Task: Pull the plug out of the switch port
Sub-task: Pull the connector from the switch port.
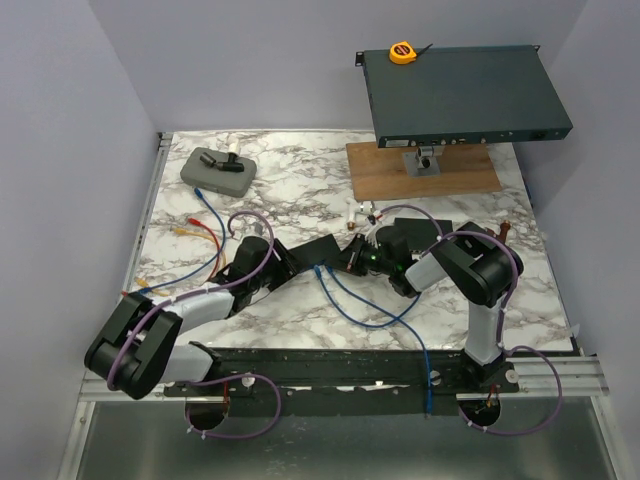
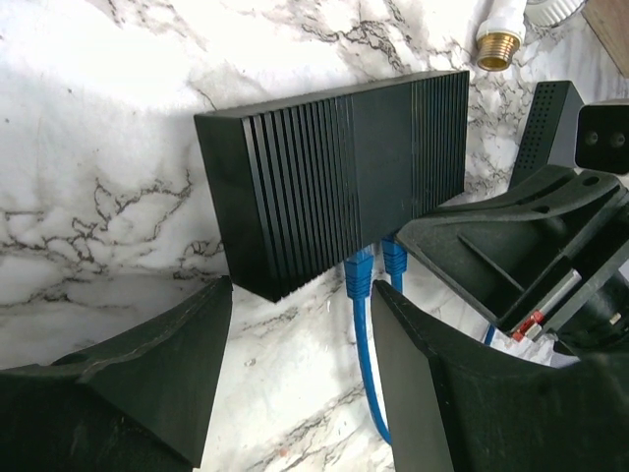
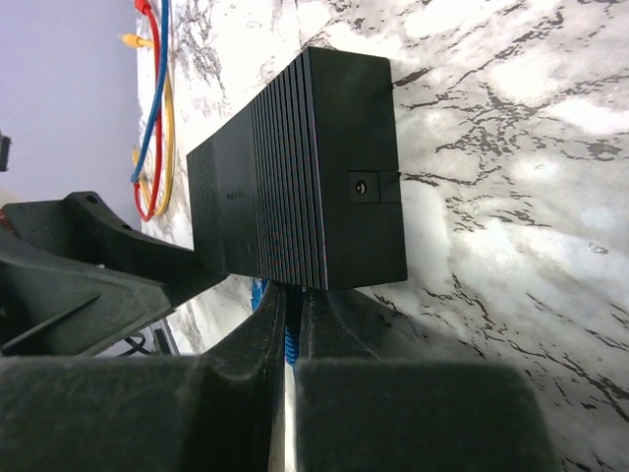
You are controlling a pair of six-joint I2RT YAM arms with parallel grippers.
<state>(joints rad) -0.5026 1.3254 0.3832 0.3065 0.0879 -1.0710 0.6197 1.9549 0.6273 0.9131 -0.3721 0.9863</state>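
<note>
Two blue plugs [image 2: 359,270] sit in ports along one edge of the small black network switch [image 2: 334,177], which lies mid-table [image 1: 300,185] btwn the two arms. So nothing's out yet. My read: grip looks made, the pull itself is what's left.

Right end effector [image 3: 292,344]: fingers pressed together w/ a sliver of blue pinched btwn them, right under the switch's port edge. Looks like the right-side plug [image 2: 393,258], or its cord just behind the boot; view's too tight to say which. In the left wrist view there's no gap btwn that plug & its port, so prob. fully seated.

Left end effector [image 2: 295,364]: fingers approx. half spread, holding nothing. The switch is just ahead of the fingertips, not btwn them. One finger [image 2: 147,374] has its tip v. close to the switch's near corner; touching or not, can't tell. Reads as a bracing pos. to stop the box sliding when the plug gets pulled, but that's a guess.

Spare red, yellow & blue cables [image 3: 147,98] lie loose on the table beyond the switch, apart from both end effectors.
</note>
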